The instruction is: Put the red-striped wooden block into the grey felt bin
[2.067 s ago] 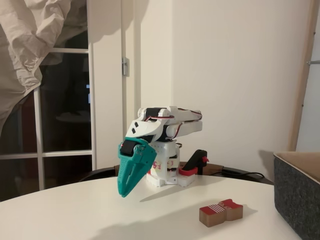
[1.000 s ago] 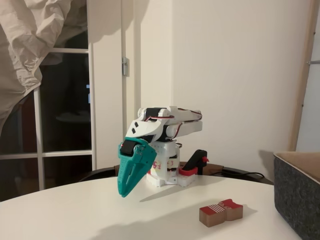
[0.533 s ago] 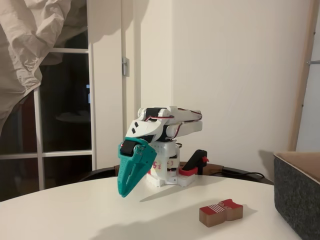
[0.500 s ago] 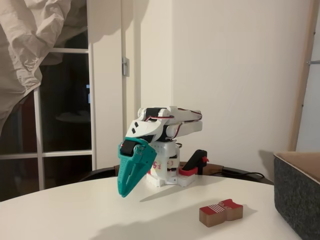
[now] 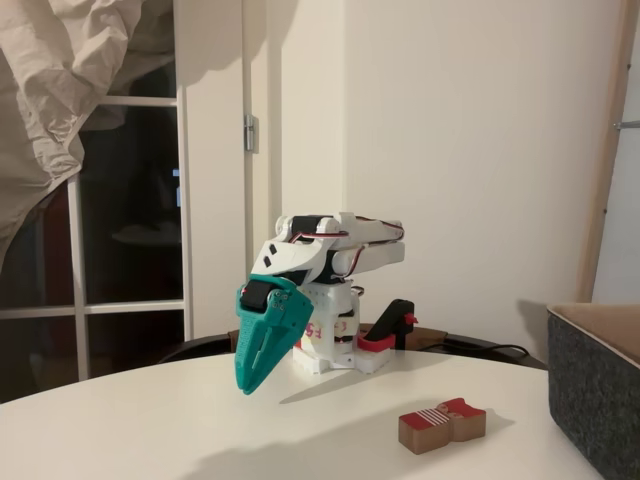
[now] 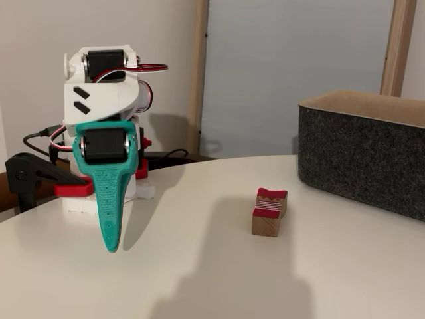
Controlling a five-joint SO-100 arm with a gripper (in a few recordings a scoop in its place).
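Teal gripper [image 5: 243, 385] hangs tip-down just above the table, fingers pressed together into one narrow point, nothing btwn them; same in the other fixed view [image 6: 112, 246], where it reads as a single slim wedge w/ a black servo at its top. It sits in front of the white arm [image 5: 335, 250], which is folded low over its base, upper links lying roughly level. Base is fixed at the table's far edge w/ a black-and-red clamp [image 6: 40, 179] beside it; black cables trail off behind. Table [image 5: 150, 430] is white, rounded edge. Red-striped wooden block [image 5: 441, 424] lies flat on the table, well apart from the gripper, to the right of it in both fixed views [image 6: 269, 211]; red top w/ thin white stripes at one end, brown notched sides. Grey felt bin [image 6: 362, 149] stands on the table near the block but not touching it, dark felt walls, tan lining at the rim; in a fixed view it's cut by the right edge [image 5: 595, 395]. Dark window [image 5: 130, 220] and a crumpled pale sheet [image 5: 60, 90] behind at left.
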